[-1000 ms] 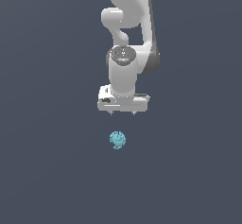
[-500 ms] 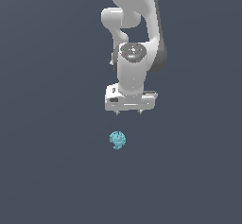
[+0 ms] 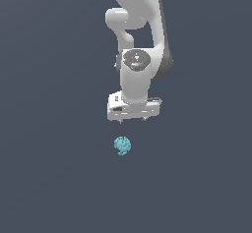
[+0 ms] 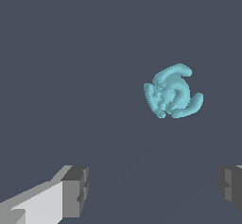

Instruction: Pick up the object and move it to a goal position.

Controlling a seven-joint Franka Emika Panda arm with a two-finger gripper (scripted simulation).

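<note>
In the exterior view, the teal-cyan object point(image 3: 122, 145) sits slightly toward the exterior view's left of the picture's middle, a small lumpy ball resting alone on the flat dark grey surface point(image 3: 54, 178). Above it, and a little toward the exterior view's right, hangs the white arm point(image 3: 139, 40), its wrist pointing straight down and ending in the tool point(image 3: 132, 119), whose two short fingertips poke out under the broad white hand. The tool is near the object but clearly apart from it, with a gap of bare surface between them; nothing is held. In the wrist view, one grey-tipped finger point(image 4: 75, 192) shows at one edge and the second finger point(image 4: 230, 187) at the opposite edge, standing wide apart with only empty dark ground between them. The object point(image 4: 172, 92) appears beyond the fingers, its curled, ridged lobes plainly visible, lying nearer the second finger's side than the first and not between the pads.
</note>
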